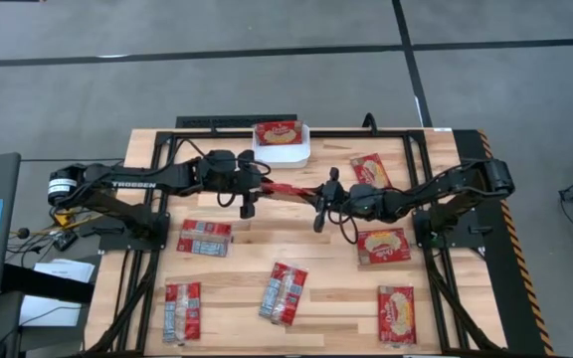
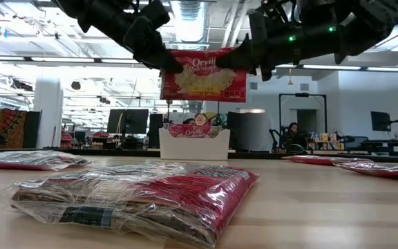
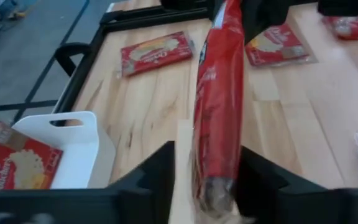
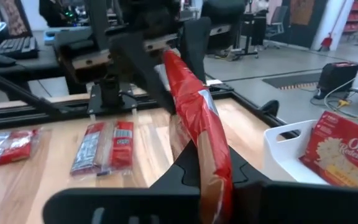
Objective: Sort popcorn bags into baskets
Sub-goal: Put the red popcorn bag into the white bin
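Held in mid-air above the table's middle, just short of the far edge: one popcorn bag (image 2: pixel 204 75), edge-on, pinched at one end by the right gripper (image 4: pixel 213 180), the left gripper's fingers still closing around the other. Just beyond, at the far edge, the white basket (image 1: pixel 304 151), already carrying one packet (image 1: pixel 278 132). Six more bags flat on the wood, spread between the near edge and the right side. Likely trouble from here: tearing or stretching the film if the arms pull apart; a drop short of the basket if both let go together; or snagging the rim if lowered while tilted.
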Controlling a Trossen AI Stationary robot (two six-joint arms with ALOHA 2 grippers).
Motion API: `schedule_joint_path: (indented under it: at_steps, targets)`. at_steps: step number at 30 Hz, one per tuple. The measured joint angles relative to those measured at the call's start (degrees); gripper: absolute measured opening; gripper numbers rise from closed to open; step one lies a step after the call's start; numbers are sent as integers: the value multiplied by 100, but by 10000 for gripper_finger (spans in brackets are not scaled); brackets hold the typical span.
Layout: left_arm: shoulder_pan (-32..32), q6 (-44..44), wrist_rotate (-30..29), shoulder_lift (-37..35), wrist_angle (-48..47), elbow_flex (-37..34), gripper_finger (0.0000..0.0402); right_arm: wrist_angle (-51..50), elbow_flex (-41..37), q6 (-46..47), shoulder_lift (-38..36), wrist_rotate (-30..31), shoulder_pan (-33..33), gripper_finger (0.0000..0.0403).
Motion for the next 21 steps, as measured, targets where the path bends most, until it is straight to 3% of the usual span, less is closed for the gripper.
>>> schedule_joint_path:
  at_steps: [6,11,13,17,21]
  targets:
    - [85,59,185,-20,-103,7,14,-96,0,-39,0,26,1,17]
    - [190,95,326,-20,-114,9,8,-168,3,-85,0,53,-14,28]
    - [288,234,277,-36,-88,11,6,-132,7,-83,0,253,-37,61]
    - [716,454,39,-175,-94,11,5,-55,-2,-130,-87,1156,-15,146]
    - [1364,569,156,-239,-10,16,3,-3,-4,-315,-203,2107,71,228]
